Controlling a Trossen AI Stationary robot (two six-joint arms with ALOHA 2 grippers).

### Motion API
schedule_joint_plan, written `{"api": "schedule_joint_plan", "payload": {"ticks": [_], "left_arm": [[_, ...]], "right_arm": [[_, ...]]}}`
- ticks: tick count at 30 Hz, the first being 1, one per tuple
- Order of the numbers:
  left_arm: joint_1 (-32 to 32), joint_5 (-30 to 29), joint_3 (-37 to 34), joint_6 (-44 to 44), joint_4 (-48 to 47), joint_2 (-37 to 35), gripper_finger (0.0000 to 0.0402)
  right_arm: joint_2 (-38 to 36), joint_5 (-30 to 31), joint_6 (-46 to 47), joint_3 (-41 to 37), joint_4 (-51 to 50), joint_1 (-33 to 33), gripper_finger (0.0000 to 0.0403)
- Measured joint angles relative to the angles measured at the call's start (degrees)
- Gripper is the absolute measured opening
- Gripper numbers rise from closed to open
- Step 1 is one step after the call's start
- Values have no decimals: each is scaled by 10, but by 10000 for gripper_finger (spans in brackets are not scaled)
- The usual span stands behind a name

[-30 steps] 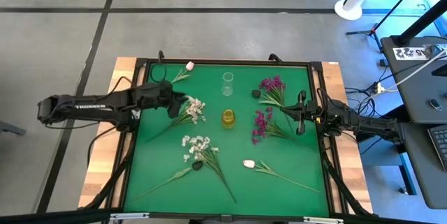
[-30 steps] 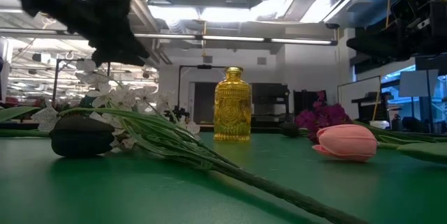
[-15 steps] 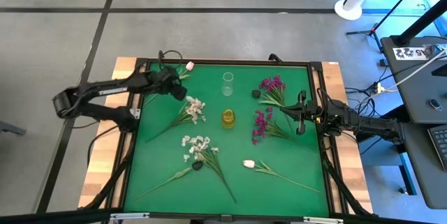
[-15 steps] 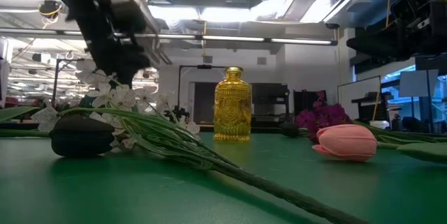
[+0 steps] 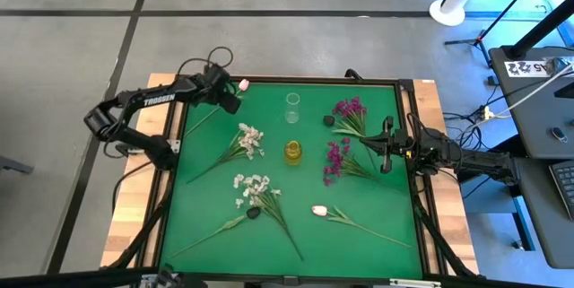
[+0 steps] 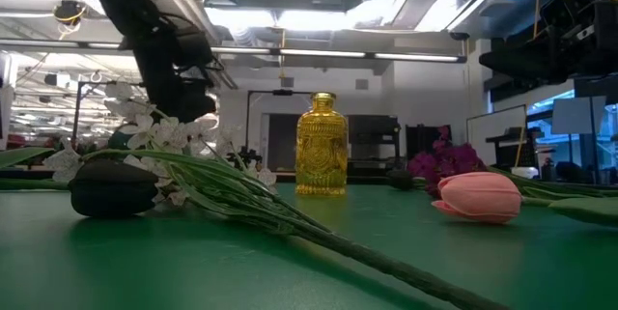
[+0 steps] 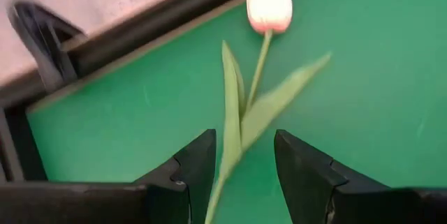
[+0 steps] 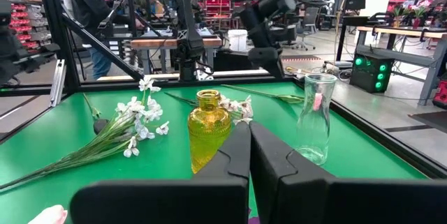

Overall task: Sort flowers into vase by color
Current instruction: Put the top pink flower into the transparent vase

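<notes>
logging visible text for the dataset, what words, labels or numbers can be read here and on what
"TROSSEN" in white letters, on the left arm in the high view.
A white card with dark digits on the desk at the right edge of the high view: too small and blurred to read for certain.
Yellow vase, clear vase, flowers and green table: no text visible.

My left claw (image 5: pixel 231 101) is hovering upper left over a tulip (image 5: pixel 243 84). Two vases (image 5: pixel 293 152) are standing centre, sprays (image 5: pixel 249 139) lying left, clusters (image 5: pixel 348 109) right.
</notes>
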Motion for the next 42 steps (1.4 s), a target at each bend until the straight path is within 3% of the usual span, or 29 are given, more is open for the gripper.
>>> {"api": "schedule_joint_plan", "payload": {"ticks": [10, 17, 34, 38, 42], "left_arm": [[6, 6, 101, 41, -106, 122, 142], [6, 8, 115, 41, -125, 186, 142], [48, 85, 118, -35, -159, 198, 140], [46, 77, 117, -26, -167, 198, 120], [46, 30, 115, -10, -180, 198, 77]], "right_arm": [[0, 0, 0, 0, 0, 0, 1], [0, 0, 0, 0, 0, 0, 1], [0, -3, 0, 0, 0, 0, 1], [0, -3, 0, 0, 0, 0, 1], [0, -3, 0, 0, 0, 0, 1]]}}
